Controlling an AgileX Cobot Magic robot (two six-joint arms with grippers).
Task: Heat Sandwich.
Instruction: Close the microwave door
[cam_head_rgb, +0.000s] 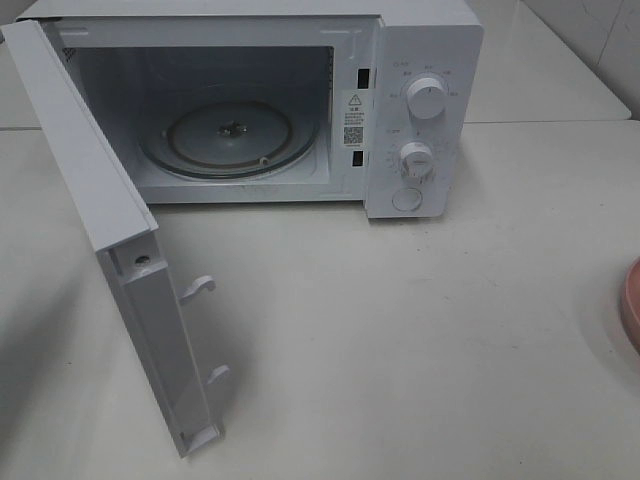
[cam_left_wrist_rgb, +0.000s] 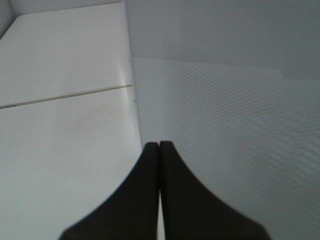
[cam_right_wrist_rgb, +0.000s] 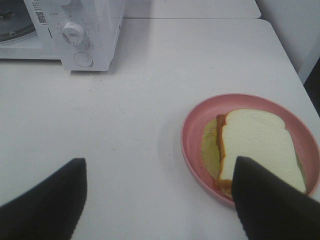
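Note:
The sandwich (cam_right_wrist_rgb: 252, 145) has pale white bread on top, green lettuce and an orange-red layer at its edge. It lies on a round pink plate (cam_right_wrist_rgb: 192, 127) on the white table. Only the plate's rim (cam_head_rgb: 631, 305) shows in the exterior high view, at the right edge. The white microwave (cam_head_rgb: 420, 100) stands at the back with its door (cam_head_rgb: 110, 230) swung open and its glass turntable (cam_head_rgb: 230, 135) bare. My right gripper (cam_right_wrist_rgb: 159, 172) is open, above the table, one finger over the plate's near rim. My left gripper (cam_left_wrist_rgb: 159, 146) is shut and empty beside a white panel.
The open door juts toward the front left of the table, with two latch hooks (cam_head_rgb: 198, 288) on its edge. Two control knobs (cam_head_rgb: 427, 98) and a round button are on the microwave's right panel. A seam between tabletops (cam_left_wrist_rgb: 65, 95) runs along the back.

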